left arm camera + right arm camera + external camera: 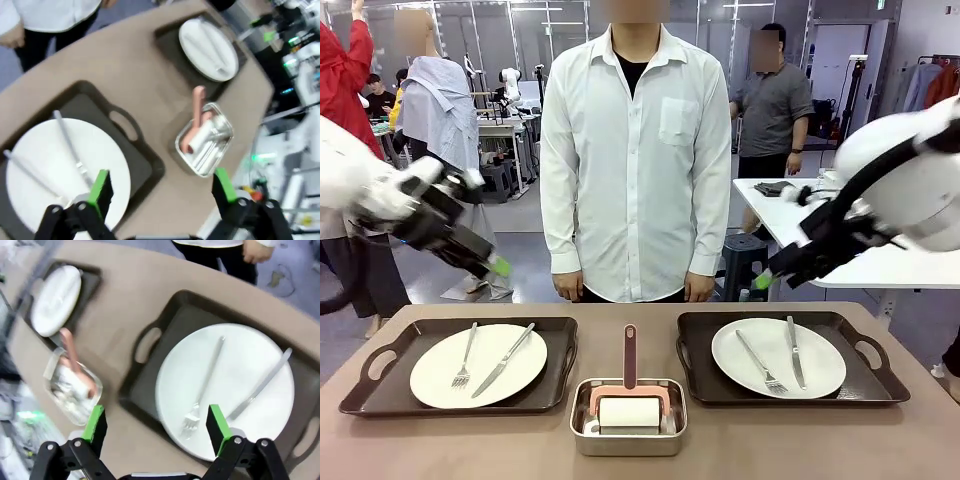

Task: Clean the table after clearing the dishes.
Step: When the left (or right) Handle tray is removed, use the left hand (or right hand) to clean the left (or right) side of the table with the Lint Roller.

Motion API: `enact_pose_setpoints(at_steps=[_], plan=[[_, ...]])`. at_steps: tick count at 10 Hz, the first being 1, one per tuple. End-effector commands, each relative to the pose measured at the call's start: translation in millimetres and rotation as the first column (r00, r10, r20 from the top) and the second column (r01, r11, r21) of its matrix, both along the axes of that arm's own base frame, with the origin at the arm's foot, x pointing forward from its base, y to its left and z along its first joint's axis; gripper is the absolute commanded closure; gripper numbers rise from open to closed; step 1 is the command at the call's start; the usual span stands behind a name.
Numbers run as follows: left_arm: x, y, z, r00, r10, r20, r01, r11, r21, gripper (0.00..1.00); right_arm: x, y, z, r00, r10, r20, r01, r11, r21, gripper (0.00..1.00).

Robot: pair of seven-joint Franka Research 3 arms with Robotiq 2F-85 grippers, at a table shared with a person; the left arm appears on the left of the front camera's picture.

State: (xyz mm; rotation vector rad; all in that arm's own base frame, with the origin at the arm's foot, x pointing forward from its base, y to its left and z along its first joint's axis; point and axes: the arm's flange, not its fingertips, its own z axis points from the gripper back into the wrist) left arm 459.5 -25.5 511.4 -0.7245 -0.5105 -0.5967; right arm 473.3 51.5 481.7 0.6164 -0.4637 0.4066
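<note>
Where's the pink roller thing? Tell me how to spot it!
Look at the big brown table, in the middle between the two dark trays. A small steel pan sits there, with the roller standing upright in it. It's the pink thing with a long handle and white roll.

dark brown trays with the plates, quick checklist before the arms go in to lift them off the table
1. Left end effector open and empty: ok.
2. Right end effector open and empty: ok.
3. Left dark brown handled tray flat on the taupe-brown table, handles free: ok.
4. Right dark brown handled tray flat, handles free: ok.
5. Steel fork and steel knife lie on the left round white plate, cutlery likewise on the right round white plate: ok.
6. Person's hands hang behind the far edge, off the table: ok.
</note>
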Motion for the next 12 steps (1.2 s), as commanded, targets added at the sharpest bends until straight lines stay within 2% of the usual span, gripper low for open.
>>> enact_pose_setpoints(at_steps=[1,2,3,4,5,7,8,9,11,12], plan=[[0.3,78.9,-11.1,0.993,0.057,-0.104,-0.082,0.962,-0.260,0.00,-10.9,-84.2,-5.7,0.990,-0.085,-0.117,0.115,0.951,0.287,0.00],[-3.1,116.6,-18.7,0.977,0.135,-0.164,-0.187,0.913,-0.362,0.00,-19.7,-125.3,-9.6,0.979,-0.142,-0.149,0.189,0.906,0.378,0.00],[-13.8,151.7,-28.8,0.964,0.185,-0.192,-0.249,0.879,-0.406,0.00,-29.8,-160.7,-20.0,0.941,-0.262,-0.216,0.327,0.867,0.376,0.00],[-27.3,190.0,-37.9,0.937,0.269,-0.221,-0.342,0.827,-0.445,0.00,-45.3,-197.5,-28.8,0.928,-0.296,-0.228,0.369,0.819,0.438,0.00],[-40.8,235.7,-53.2,0.870,0.368,-0.327,-0.490,0.719,-0.494,0.00,-59.6,-239.1,-43.4,0.879,-0.390,-0.273,0.476,0.724,0.499,0.00],[-71.5,295.6,-75.9,0.785,0.477,-0.395,-0.620,0.593,-0.514,0.00,-88.6,-289.7,-65.4,0.806,-0.485,-0.339,0.591,0.644,0.486,0.00],[-83.0,319.6,-91.1,0.710,0.524,-0.471,-0.705,0.532,-0.469,0.00,-102.7,-304.9,-72.5,0.773,-0.524,-0.359,0.634,0.609,0.477,0.00],[-96.0,340.2,-97.7,0.660,0.563,-0.497,-0.751,0.481,-0.452,0.00,-114.2,-312.5,-77.1,0.753,-0.541,-0.373,0.657,0.607,0.447,0.00],[-109.6,357.4,-101.5,0.617,0.600,-0.509,-0.787,0.450,-0.423,0.00,-128.5,-321.1,-78.1,0.722,-0.575,-0.384,0.691,0.588,0.421,0.00],[-109.7,360.7,-100.1,0.595,0.619,-0.512,-0.803,0.443,-0.398,0.00,-127.8,-320.2,-73.8,0.719,-0.584,-0.376,0.694,0.588,0.414,0.00]])
